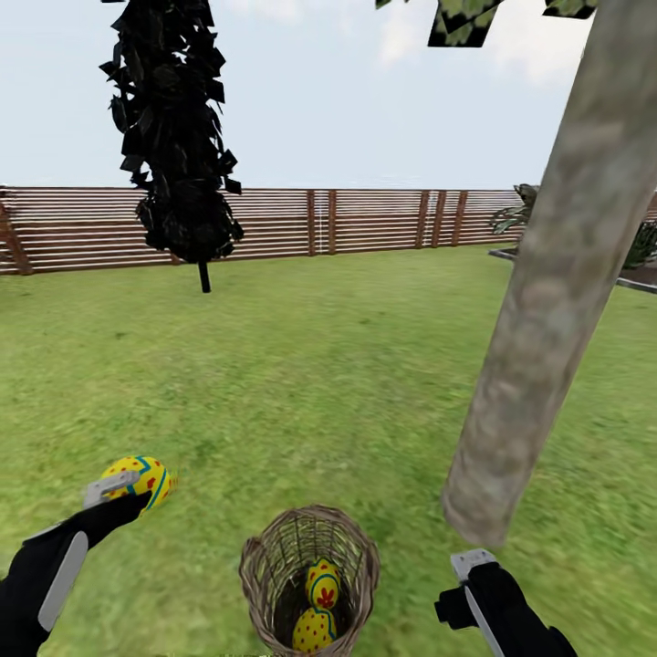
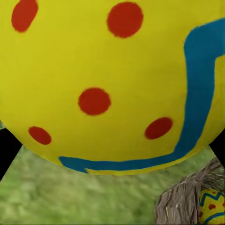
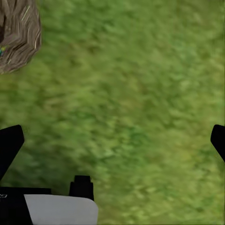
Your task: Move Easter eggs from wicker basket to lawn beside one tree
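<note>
The wicker basket [image 1: 308, 577] stands on the lawn [image 1: 301, 383] right in front of me, with two yellow Easter eggs [image 1: 322, 584] inside it, one above the other [image 1: 313, 631]. My left gripper [image 1: 128, 485] is shut on the third egg [image 1: 141, 478], held above the grass to the left of the basket. That egg [image 2: 108, 79] looms large in the left wrist view, with the basket [image 2: 187, 199] at the corner. My right gripper [image 1: 474, 570] stands open over bare grass to the right of the basket, near the foot of the tree trunk [image 1: 547, 292]. Its dark fingertips [image 3: 9, 145] are spread wide apart.
A dark narrow cypress [image 1: 178, 137] stands at the back left before the brown slatted fence [image 1: 365, 219]. Palms and a bed edge [image 1: 639, 265] lie at the far right. Open grass stretches between the basket and the fence.
</note>
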Motion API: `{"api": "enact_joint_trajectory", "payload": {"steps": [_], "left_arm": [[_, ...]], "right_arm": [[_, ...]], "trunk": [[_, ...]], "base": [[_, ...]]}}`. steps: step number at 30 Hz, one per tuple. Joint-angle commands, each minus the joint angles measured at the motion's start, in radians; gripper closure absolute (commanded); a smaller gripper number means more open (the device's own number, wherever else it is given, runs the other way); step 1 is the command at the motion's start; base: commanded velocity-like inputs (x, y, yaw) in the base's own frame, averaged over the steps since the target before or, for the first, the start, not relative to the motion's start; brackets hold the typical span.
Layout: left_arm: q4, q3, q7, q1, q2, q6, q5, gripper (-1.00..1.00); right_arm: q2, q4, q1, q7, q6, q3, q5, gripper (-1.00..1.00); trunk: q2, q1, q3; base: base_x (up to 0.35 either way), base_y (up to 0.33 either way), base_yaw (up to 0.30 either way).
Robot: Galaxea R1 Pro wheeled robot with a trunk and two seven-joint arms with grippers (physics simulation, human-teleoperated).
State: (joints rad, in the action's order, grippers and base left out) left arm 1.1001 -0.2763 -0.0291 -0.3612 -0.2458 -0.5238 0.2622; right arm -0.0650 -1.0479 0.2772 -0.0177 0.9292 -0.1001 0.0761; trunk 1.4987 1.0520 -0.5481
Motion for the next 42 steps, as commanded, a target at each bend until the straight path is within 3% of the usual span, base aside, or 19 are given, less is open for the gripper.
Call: {"api": "enact_joint_trajectory", "payload": {"steps": [1,6,7,9,13,42], "left_arm": [[0.0,-0.002,-0.001,-0.001,0.002,-0.003,0.003,1.0],[0.001,-0.008,-0.005,-0.001,-0.012,0.007,0.001,1.0],[0.002,-0.033,-0.008,-0.001,-0.028,0.009,0.002,1.0],[-0.002,-0.06,-0.009,-0.001,-0.035,0.009,0.003,1.0],[-0.005,-0.073,-0.008,-0.001,-0.038,0.011,0.002,1.0],[-0.009,-0.075,-0.008,-0.001,-0.036,0.011,0.0,1.0]], "right_arm": [[-0.001,-0.001,0.0,-0.001,0.005,-0.003,0.007,-1.0],[-0.002,-0.001,0.0,-0.002,0.005,-0.004,0.007,-1.0],[-0.002,-0.001,0.0,-0.001,0.005,-0.004,0.007,-1.0],[-0.002,-0.001,0.0,-0.001,0.005,-0.004,0.008,-1.0],[-0.002,-0.001,0.001,-0.002,0.005,-0.003,0.008,-1.0],[-0.003,0.0,0.0,-0.001,0.005,-0.004,0.008,-1.0]], "trunk": [[-0.007,-0.004,0.002],[-0.042,-0.023,0.014],[-0.049,-0.027,0.017],[-0.063,-0.035,0.021],[-0.091,-0.05,0.031],[-0.294,-0.161,0.102]], "base": [[0.0,0.0,0.286],[0.0,0.0,0.284],[0.0,0.0,0.275],[0.0,0.0,0.273],[0.0,0.0,0.272],[0.0,0.0,0.272]]}}
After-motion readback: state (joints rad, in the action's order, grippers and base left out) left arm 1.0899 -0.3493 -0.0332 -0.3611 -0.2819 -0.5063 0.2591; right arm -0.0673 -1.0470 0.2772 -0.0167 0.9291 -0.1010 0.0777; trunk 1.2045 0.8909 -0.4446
